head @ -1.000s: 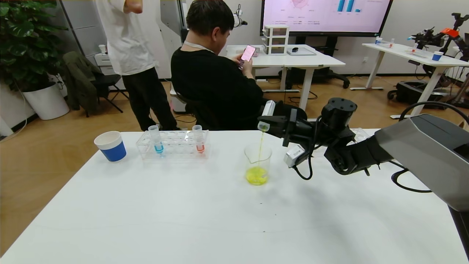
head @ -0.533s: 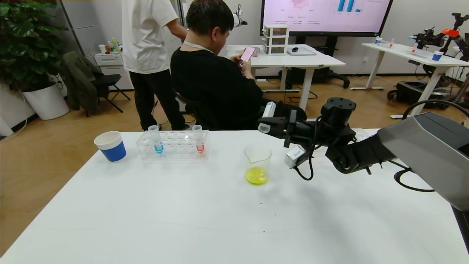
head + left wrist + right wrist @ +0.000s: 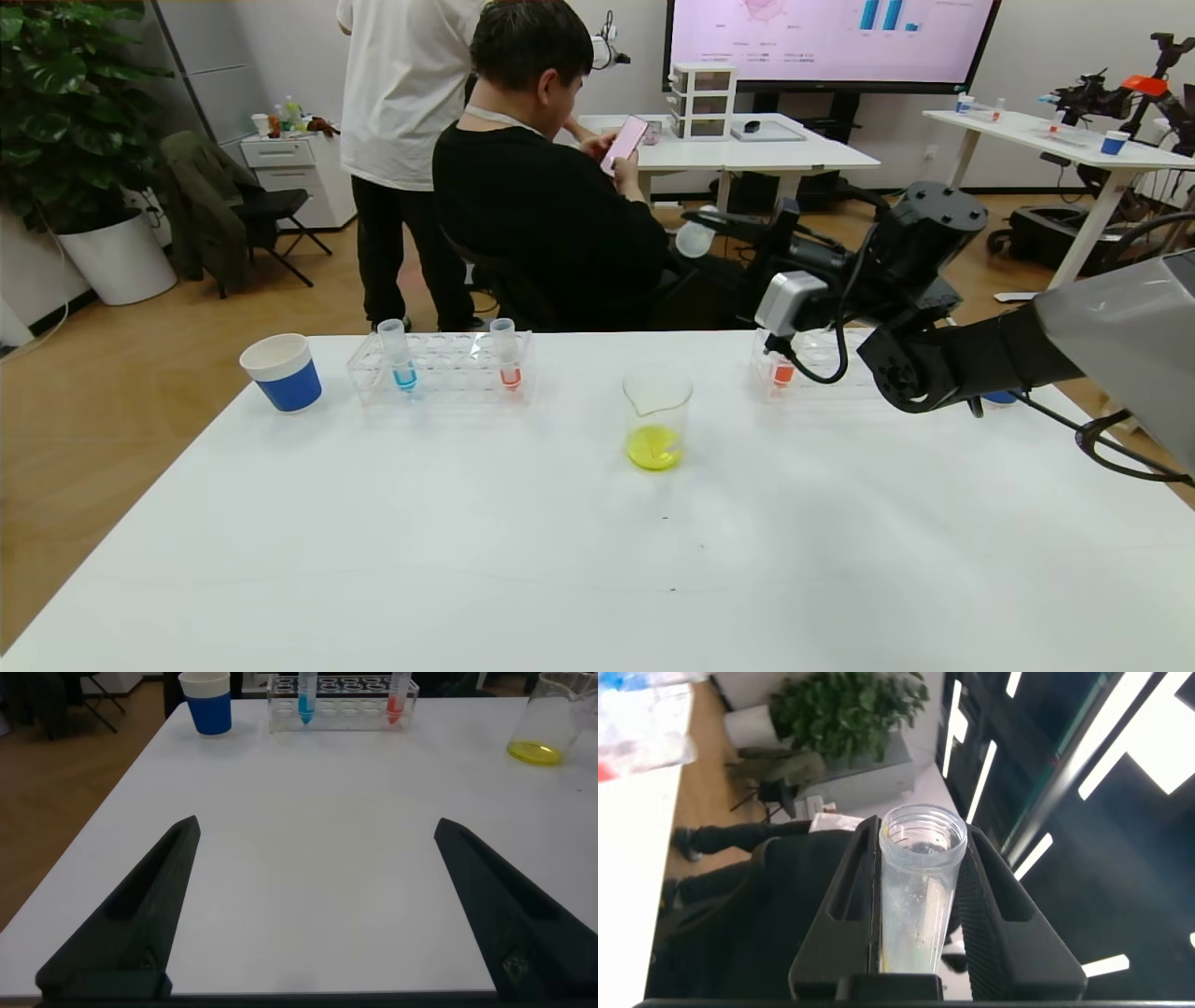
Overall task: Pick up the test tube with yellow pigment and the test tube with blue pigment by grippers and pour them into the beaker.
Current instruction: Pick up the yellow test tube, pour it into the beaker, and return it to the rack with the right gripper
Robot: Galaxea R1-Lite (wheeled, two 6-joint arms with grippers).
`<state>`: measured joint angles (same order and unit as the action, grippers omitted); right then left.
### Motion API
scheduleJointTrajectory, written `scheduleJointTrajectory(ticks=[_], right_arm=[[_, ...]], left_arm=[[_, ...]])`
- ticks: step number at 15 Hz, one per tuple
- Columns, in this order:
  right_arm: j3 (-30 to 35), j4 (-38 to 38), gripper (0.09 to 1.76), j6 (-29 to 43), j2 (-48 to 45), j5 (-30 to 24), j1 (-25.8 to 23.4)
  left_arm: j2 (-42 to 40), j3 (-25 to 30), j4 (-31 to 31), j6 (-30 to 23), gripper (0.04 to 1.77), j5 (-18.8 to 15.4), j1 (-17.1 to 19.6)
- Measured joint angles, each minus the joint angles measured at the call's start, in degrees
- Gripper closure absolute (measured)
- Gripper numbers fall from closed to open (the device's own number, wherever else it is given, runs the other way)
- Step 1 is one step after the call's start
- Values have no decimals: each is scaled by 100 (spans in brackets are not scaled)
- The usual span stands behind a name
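Observation:
My right gripper point(image 3: 696, 228) is shut on the test tube with yellow pigment point(image 3: 695, 241), held high, beyond the table's far edge and up to the right of the beaker. In the right wrist view the gripper point(image 3: 920, 859) clamps the tube point(image 3: 918, 891), which looks drained, with only faint yellow traces. The beaker point(image 3: 656, 415) stands mid-table with yellow liquid in its bottom; it also shows in the left wrist view point(image 3: 547, 723). The test tube with blue pigment point(image 3: 400, 359) stands in the left rack point(image 3: 448, 373). My left gripper point(image 3: 316, 826) is open and empty over the near table.
An orange-red tube point(image 3: 507, 355) stands in the same rack. A blue-and-white paper cup point(image 3: 282, 371) stands to the left of it. A second rack point(image 3: 822, 359) holding a red tube point(image 3: 782, 373) sits under my right arm. Two people are beyond the table's far edge.
The yellow stream into the beaker has stopped. My right gripper has risen and moved right, away from the beaker, turning the tube. The standing person walked right.

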<state>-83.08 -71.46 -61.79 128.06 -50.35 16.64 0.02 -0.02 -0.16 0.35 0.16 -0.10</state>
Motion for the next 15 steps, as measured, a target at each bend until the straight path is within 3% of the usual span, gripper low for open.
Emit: scheduleJointTrajectory(ticks=[1,4,8,12,15], right_arm=[[78,-434,134,725,-63,388,-7],[599,-1307,134,2778,-288,2475,2],[1534,-1128,134,4540,-802,4223,-85],[2347,339,134,5536,-1497,5296,-333],[2534,1620,134,6125,-2120,5509,-578]], left_arm=[[0,0,0,0,6,0,2],[0,0,0,-2,6,0,2],[0,0,0,-2,6,0,2],[0,0,2,-2,6,0,2],[0,0,0,-2,6,0,5]])
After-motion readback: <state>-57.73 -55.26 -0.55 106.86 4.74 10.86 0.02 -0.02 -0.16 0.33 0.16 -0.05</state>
